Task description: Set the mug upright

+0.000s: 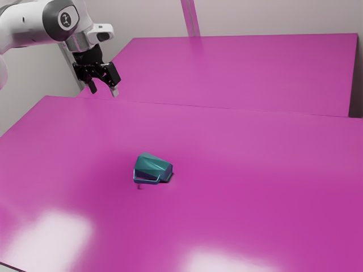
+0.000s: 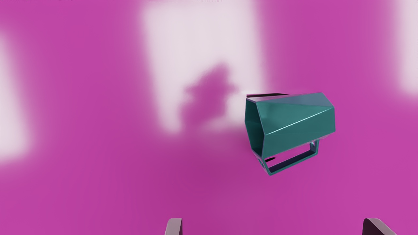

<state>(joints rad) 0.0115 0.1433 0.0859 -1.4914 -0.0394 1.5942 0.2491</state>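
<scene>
Two magenta tables are stretching before a pale wall (image 1: 272,17); a teal mug (image 1: 153,164) is lying sideways (well inside the edges), the gripper (image 1: 104,90) hovering apart, fingers spread.

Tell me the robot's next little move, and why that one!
Probably easing the open gripper down toward the mug, because the mug lies on its side on the table and the gripper hangs away from it, holding nothing.

high side view, nearer wrist view, both facing down, sharing mug (image 2: 295,127)
</scene>
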